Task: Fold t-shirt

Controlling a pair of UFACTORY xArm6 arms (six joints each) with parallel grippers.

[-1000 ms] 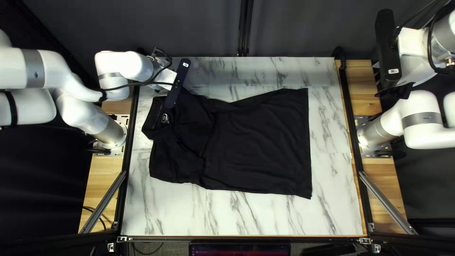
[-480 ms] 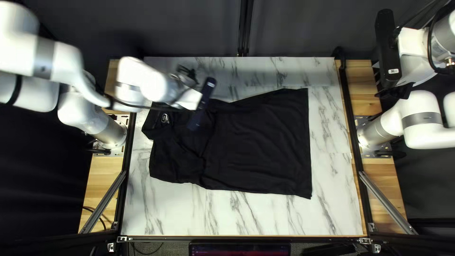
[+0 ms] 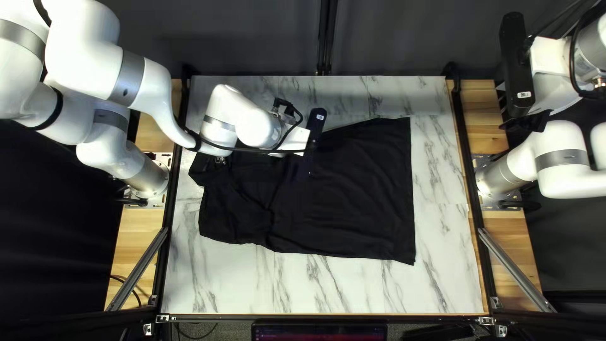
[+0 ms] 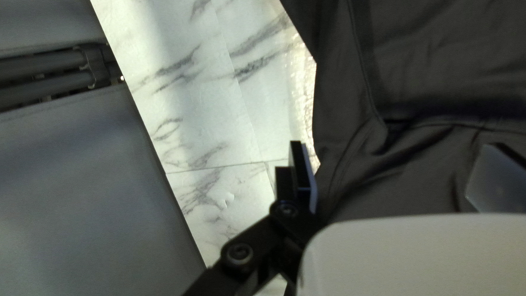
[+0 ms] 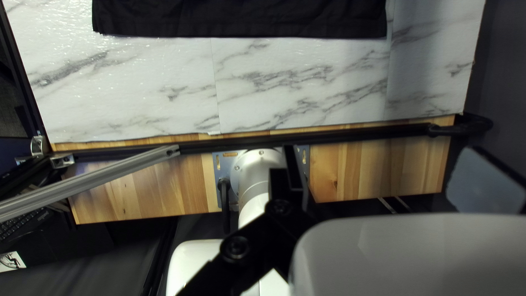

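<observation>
The black t-shirt lies on the marble-patterned table, its collar toward the left and its straight hem at the right; its body looks flat, with creases nearer the collar. My left gripper hangs over the shirt's far part, its fingertips hidden there. In the left wrist view, that gripper is open above the shirt, holding nothing. My right gripper is off the table's right side. In the right wrist view, the right gripper is open and empty, with the shirt's hem beyond it.
Marble-patterned table surface shows around the shirt. A black rail runs along the table's right edge, beside my right arm's base. My left arm crosses the left edge above the collar.
My left gripper has moved right, from over the collar to over the shirt's far middle part. The shirt and right arm look unchanged.
</observation>
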